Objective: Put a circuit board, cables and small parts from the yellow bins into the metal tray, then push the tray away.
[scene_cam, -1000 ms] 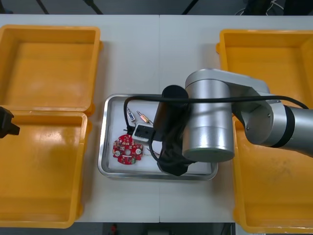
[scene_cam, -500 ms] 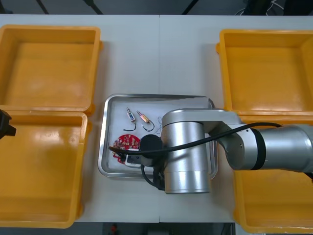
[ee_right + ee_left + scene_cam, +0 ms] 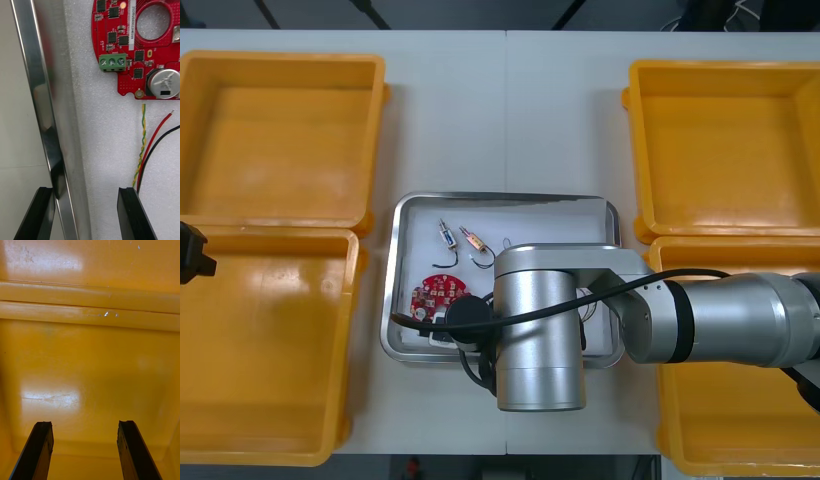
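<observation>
Astride tray rim (image 3: 41,112) — right claw (image 3: 85,191), spread.

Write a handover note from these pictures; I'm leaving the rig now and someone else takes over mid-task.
Right gripper: open, straddling the metal tray's rim close to the circuit board, one finger outside and one inside.
Left gripper: open, parked over the near left yellow bin.
In the tray: circuit board, cables beside it, small metal parts toward the far side.
Done: loading looks complete.
Left: push the tray away; it sits between the bins.
</observation>
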Controlling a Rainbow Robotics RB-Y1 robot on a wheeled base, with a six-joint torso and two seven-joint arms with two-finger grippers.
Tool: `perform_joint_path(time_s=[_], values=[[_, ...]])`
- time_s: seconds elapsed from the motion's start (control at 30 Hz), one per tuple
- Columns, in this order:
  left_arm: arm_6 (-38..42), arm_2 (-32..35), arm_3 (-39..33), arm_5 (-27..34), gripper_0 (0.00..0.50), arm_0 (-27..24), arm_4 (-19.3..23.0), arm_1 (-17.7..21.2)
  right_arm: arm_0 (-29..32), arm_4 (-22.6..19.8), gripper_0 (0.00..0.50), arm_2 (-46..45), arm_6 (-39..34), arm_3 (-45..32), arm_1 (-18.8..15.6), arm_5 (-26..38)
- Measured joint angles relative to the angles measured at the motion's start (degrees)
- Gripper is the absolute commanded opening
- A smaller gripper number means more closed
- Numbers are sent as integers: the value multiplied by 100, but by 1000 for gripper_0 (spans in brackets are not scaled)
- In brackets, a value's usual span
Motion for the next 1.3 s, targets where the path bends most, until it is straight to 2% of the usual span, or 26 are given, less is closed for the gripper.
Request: perform_joint_path(time_s=[0.37,0.5,0.53,0.57,0.6,0.63,0.67,0.73,1.13,1.3], values=[[0,0,0,0,500,0,-3,0,216,306,474,167,2,1,19,-1],[0,0,0,0,500,0,-3,0,287,358,403,179,2,2,29,-2],[0,0,0,0,500,0,-3,0,297,364,326,179,2,2,35,-2],[0,0,0,0,500,0,-3,0,302,367,194,179,2,2,40,-2],[0,0,0,0,500,0,-3,0,305,372,88,179,2,2,46,-2],[0,0,0,0,500,0,-3,0,308,378,81,179,2,2,52,-2],[0,0,0,0,500,0,-3,0,310,388,37,179,2,2,58,-2],[0,0,0,0,500,0,-3,0,312,402,2,180,4,3,71,-3],[0,0,0,0,500,0,-4,0,299,756,0,180,25,4,88,-5],[0,0,0,0,500,0,-4,0,162,839,0,180,355,31,78,-6]])
